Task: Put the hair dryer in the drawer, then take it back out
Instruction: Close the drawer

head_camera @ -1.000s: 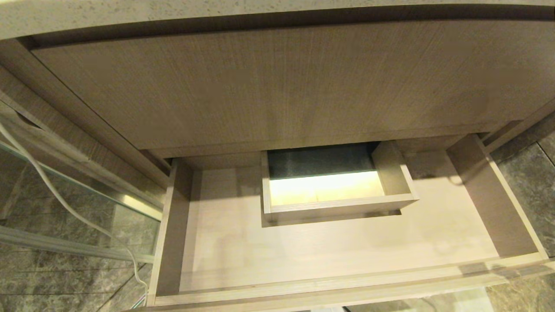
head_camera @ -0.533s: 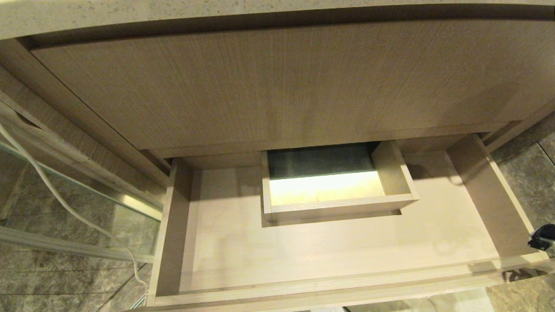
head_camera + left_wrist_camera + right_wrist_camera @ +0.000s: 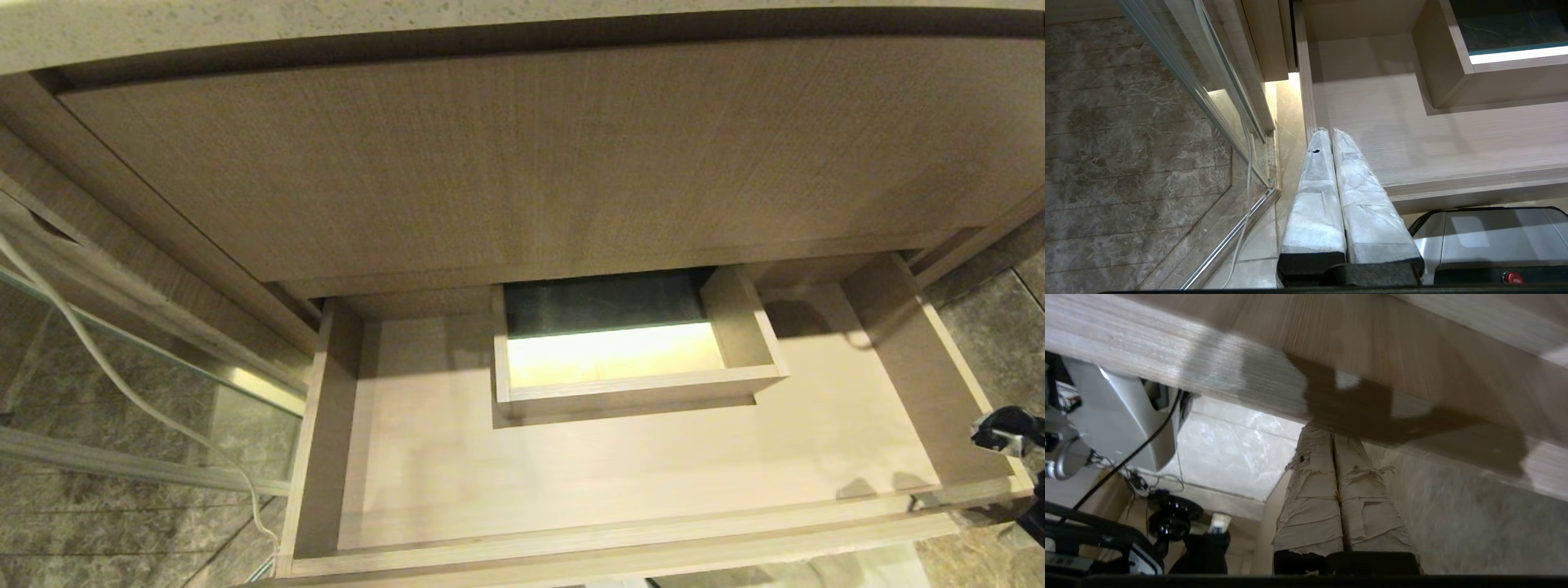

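The drawer [image 3: 620, 549] stands pulled out below the tall wood-grain front panel [image 3: 522, 155]. It is wide and shallow, and nothing lies on its floor. A boxed cut-out [image 3: 637, 384] sits at mid-back of that floor. The hair dryer is out of view. A dark part of my right arm [image 3: 1008, 430] shows at the right edge, by the drawer's right front corner. My right gripper [image 3: 1332, 430] is shut and empty, with its tips close under a wood-grain edge of the drawer [image 3: 1372, 355]. My left gripper [image 3: 1329, 131] is shut, empty and parked at the drawer's left front corner [image 3: 1310, 122].
A white cable [image 3: 106, 376] trails down over the glass panel and the marble floor on the left. Stone countertop [image 3: 326, 24] overhangs the cabinet. My own silver base [image 3: 1486, 232] sits just in front of the drawer. Dark gear and cables [image 3: 1167, 514] lie on the floor.
The right arm's dark end has come into the head view at the right edge and moved down and leftward beside the drawer's right front corner. The drawer has not moved.
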